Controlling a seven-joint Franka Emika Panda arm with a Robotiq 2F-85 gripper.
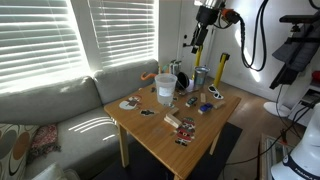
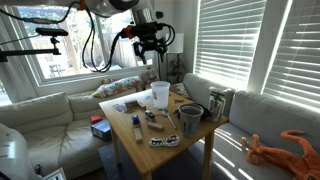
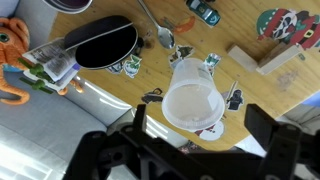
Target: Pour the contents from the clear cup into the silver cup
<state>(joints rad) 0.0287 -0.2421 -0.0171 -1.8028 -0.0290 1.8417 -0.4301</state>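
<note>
Room is open above the clear cup [image 3: 193, 100], set in from the worktop [image 1: 190, 135] edges; the hand [image 3: 200, 130] hangs over it, wide and empty. Spoon [image 3: 160, 32], black dish [image 3: 100, 42] and silver cup [image 1: 200, 77] stand near it.

My gripper [image 1: 205, 18] hangs above the light wooden table [image 1: 150, 132], near the top of the frame in both exterior views. In the wrist view the large translucent plastic clear cup [image 3: 192, 100] stands on the table at mid-frame, just above my fingers [image 3: 140, 125] at the bottom edge. A black oval vessel [image 3: 100, 42] sits to its upper left, with a metal spoon [image 3: 163, 38] just right of the vessel. A pale wooden block [image 3: 278, 58] lies to the upper right. In an exterior view the small shiny metal silver cup [image 1: 200, 77] stands right of the clear cup, with a dark mug [image 1: 181, 79] between them.
</note>
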